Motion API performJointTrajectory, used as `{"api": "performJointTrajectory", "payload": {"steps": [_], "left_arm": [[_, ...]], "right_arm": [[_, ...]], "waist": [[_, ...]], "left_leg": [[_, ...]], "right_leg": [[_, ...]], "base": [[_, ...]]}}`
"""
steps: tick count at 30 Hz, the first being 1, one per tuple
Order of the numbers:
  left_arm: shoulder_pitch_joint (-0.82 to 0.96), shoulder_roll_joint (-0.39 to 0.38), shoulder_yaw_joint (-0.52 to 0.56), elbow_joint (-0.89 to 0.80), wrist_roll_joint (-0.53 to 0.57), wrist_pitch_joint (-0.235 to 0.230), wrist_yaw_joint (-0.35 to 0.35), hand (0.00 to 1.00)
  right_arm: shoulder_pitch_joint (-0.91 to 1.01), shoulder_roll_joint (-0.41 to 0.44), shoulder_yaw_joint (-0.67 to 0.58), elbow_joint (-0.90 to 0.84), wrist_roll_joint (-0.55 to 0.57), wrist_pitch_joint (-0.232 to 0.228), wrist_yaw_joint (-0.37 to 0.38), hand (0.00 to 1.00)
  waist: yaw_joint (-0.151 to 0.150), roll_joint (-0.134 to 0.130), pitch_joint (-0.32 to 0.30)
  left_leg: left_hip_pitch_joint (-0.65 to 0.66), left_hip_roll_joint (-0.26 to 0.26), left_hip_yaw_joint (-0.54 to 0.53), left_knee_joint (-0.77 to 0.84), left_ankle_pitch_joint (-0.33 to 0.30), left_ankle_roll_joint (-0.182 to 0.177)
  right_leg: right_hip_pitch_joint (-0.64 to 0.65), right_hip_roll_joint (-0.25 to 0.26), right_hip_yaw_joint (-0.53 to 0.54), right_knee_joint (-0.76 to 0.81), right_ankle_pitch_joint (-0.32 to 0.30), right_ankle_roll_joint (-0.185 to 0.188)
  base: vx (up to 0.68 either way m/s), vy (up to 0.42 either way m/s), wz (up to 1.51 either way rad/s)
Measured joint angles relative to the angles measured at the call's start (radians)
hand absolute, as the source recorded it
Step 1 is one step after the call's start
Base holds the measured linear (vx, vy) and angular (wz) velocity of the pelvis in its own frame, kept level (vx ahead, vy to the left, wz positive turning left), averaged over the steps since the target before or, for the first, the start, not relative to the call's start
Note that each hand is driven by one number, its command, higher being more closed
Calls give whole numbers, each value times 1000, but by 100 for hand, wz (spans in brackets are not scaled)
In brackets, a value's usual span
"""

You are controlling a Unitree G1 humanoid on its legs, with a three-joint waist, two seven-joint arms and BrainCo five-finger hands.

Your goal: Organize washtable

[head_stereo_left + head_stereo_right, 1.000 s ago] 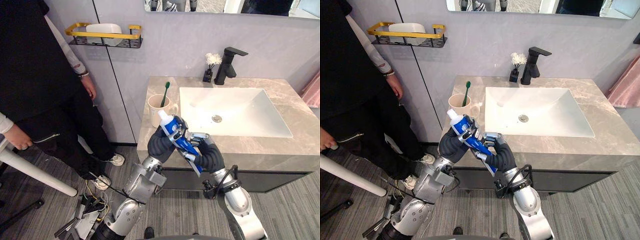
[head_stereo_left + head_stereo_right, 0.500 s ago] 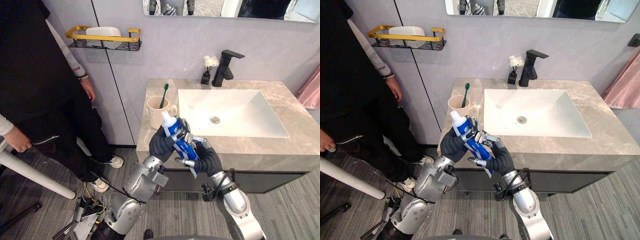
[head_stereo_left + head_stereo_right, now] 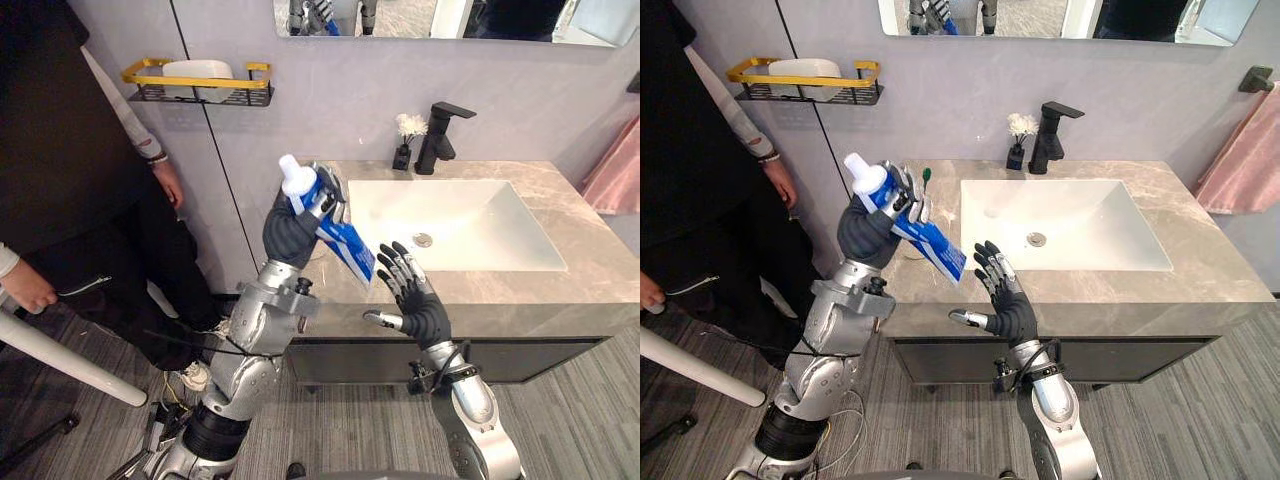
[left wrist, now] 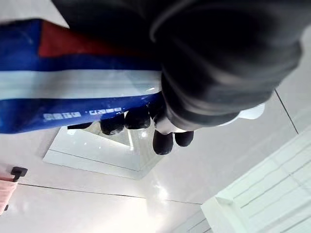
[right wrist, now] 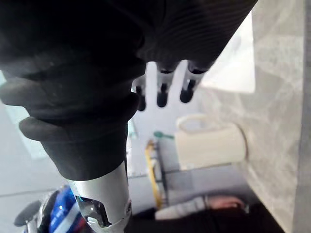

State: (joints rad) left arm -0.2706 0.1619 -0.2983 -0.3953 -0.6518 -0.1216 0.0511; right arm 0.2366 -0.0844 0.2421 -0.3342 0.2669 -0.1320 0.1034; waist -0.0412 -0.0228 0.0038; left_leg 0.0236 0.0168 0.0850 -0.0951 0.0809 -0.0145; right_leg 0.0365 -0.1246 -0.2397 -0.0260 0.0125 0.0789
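1. Left eye view.
   - Toothpaste tube (image 3: 340, 238), blue and white, cap uppermost. It is clamped in the curled fingers of the left hand (image 3: 295, 228) and held in the air over the left end of the counter (image 3: 590, 290), resting on nothing.
   - Right hand (image 3: 415, 300): fingers spread and empty, before the counter's front edge. It is near the tube's lower end but not touching it.
2. Right eye view.
   - Toothbrush (image 3: 926, 176): its green tip shows just behind the left hand.
   - Basin (image 3: 1070, 225): bare.
   - Person (image 3: 700, 200): stands well apart from the work.
3. Left wrist view. Dark fingertips (image 4: 138, 118) are wrapped round the tube, so the grip is firm.
4. Right wrist view. Straight fingers (image 5: 163, 92) with nothing between them. Past them the cup (image 5: 209, 145) stands upright on the counter with the toothbrush in it.
5. Status, as judged.
   - Done: toothbrush stowed.
   - In hand: tube lifted, not yet placed.
   - Left to do: raise it, probably to the wall shelf, and let go.
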Motion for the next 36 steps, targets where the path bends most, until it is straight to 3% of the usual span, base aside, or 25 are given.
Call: {"api": "performJointTrajectory", "payload": {"steps": [3,8,12,19,25,36], "left_arm": [[-65,11,19,29,54,-16,19,100],[-270,27,57,221,232,-38,89,100],[-343,46,96,299,340,-41,165,100],[-414,87,115,392,481,-42,234,100],[-473,135,163,428,531,-42,279,100],[-497,168,193,486,585,-41,311,100]], "right_arm": [[2,0,-6,0,0,2,0,0],[22,0,-15,0,9,2,3,0],[57,0,-15,0,18,1,5,0],[117,0,-14,-3,23,-11,8,0],[158,0,-16,-5,45,-20,8,0],[212,0,-8,-6,48,-38,9,0]], "waist": [[-3,4,-3],[-11,16,-11],[-31,16,-11],[-39,14,-10],[-57,8,-8],[-55,-18,6]], "left_leg": [[0,1,5,-1,0,0],[1,2,27,-5,0,0],[-4,4,42,-6,-2,-2],[-13,18,83,-2,-6,-8],[-28,27,112,-7,-8,-10],[-43,34,119,-7,-10,-14]], "right_leg": [[0,5,4,-8,6,-5],[-9,7,25,-13,13,-9],[-23,9,43,-12,15,-10],[-47,24,83,-13,32,-15],[-77,34,113,-14,38,-18],[-96,43,126,-11,39,-20]], "base": [[-34,-9,-10],[-28,3,-12],[-6,5,-11],[14,-7,-18],[-12,-8,-16],[5,-3,-2]]}}
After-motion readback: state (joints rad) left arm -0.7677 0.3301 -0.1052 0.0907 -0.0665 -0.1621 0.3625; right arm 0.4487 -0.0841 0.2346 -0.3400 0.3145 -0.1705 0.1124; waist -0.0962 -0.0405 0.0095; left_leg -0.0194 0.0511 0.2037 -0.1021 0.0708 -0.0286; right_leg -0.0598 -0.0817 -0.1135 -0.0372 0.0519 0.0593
